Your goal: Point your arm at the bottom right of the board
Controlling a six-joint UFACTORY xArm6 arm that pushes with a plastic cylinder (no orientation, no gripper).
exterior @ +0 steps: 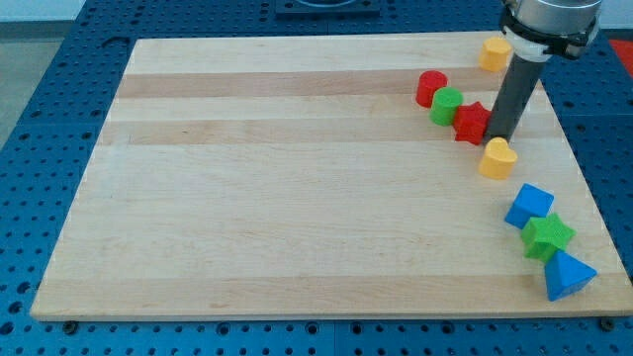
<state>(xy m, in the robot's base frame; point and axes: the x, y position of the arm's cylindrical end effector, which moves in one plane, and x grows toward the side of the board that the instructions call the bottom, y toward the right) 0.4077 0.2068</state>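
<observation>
Board (297, 198) bare across view's left and middle; all blocks on view's right. Going rightward: red cylinder (430, 87), touching it a green block (446, 105), shape unclear, then red star (473, 122) touching that, a short diagonal row running down-right. Just right of star, my tip (497, 136), pressed close vs. star's right edge, rod leaning up toward view's top-right. No gripper on this rig, so no jaws to call apart or together; just the rod end on the board. Directly below tip, yellow heart (497, 158), near-touching, can't tell if contact. Another yellow block (496, 52) up near top edge, shape unclear. Further right and lower: blue cube (530, 206), green star (547, 236), blue pyramid (568, 276), a touching chain running toward the goal. Goal = board's bottom-right corner, at view's lower right, just past pyramid. From tip, goal lies down and to right, well apart. Judgement: straight line there crosses heart first, then blue/green chain; likely better to swing right of heart and chain, along right edge, then down to the corner.
</observation>
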